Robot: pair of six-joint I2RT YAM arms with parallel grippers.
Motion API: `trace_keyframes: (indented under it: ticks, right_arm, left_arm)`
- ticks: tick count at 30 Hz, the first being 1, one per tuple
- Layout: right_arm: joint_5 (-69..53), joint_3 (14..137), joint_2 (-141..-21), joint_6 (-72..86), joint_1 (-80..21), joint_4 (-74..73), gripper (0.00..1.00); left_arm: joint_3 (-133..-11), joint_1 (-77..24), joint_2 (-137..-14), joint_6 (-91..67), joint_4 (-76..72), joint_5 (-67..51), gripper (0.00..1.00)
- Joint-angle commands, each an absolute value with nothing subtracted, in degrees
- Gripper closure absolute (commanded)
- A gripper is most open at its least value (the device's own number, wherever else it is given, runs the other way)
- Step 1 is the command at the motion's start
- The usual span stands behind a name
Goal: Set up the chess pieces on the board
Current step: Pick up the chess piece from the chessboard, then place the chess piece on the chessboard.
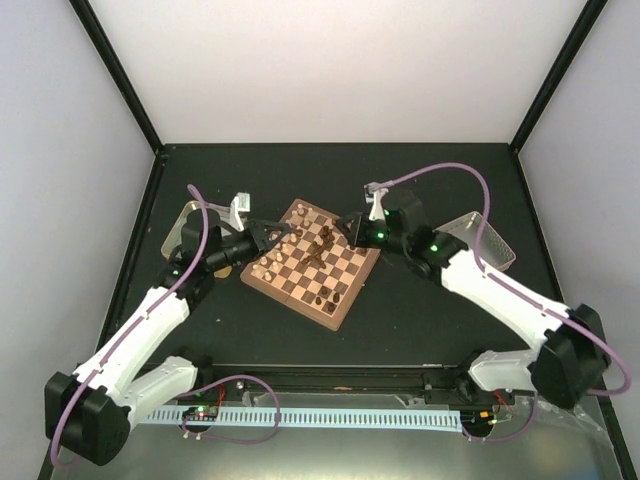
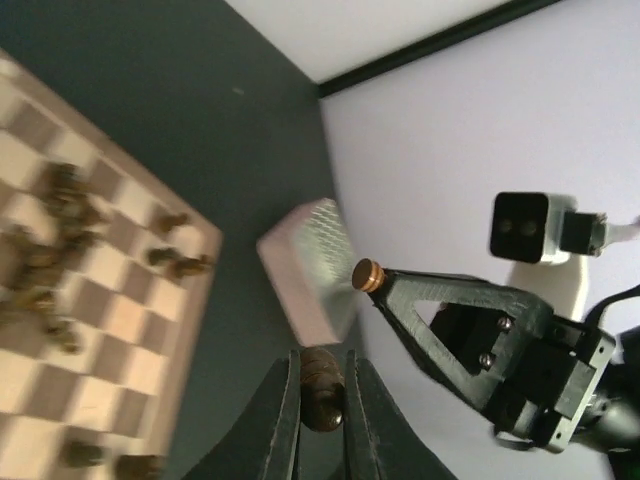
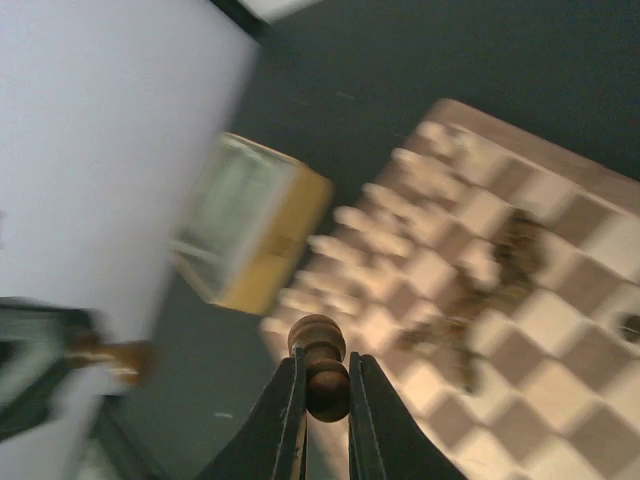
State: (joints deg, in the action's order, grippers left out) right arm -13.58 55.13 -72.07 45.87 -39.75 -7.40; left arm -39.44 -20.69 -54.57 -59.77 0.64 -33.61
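Left end effector is clamped tight on a dark brown chessman, held high over the board's edge. Right end effector is pinched shut on a second dark chessman at the opposite side. On the squares, dark pieces bunch mid-board and blurred cream pieces line one edge. A metal tray sits far right.

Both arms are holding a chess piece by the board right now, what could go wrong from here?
1. The left claw and right claw hang close together by the board, so they may collide.
2. Dark pieces crowd the middle squares; a lowering claw might topple them.
3. Each held piece is pinched only at the fingertips and could slip.
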Motion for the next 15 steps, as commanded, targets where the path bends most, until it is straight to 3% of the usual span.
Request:
trace_keyframes:
  ticks: [1, 15]
  right_arm:
    - [-0.3, 60.9, -81.1, 28.5, -39.5, -34.3, 0.97]
    - [10.3, 78.9, -103.3, 22.5, -42.7, -47.1, 0.96]
  left_arm:
    - [-42.3, -20.6, -52.0, -42.8, 16.6, -20.7, 0.99]
    - [-43.6, -20.4, -50.6, -35.4, 23.4, -13.6, 0.98]
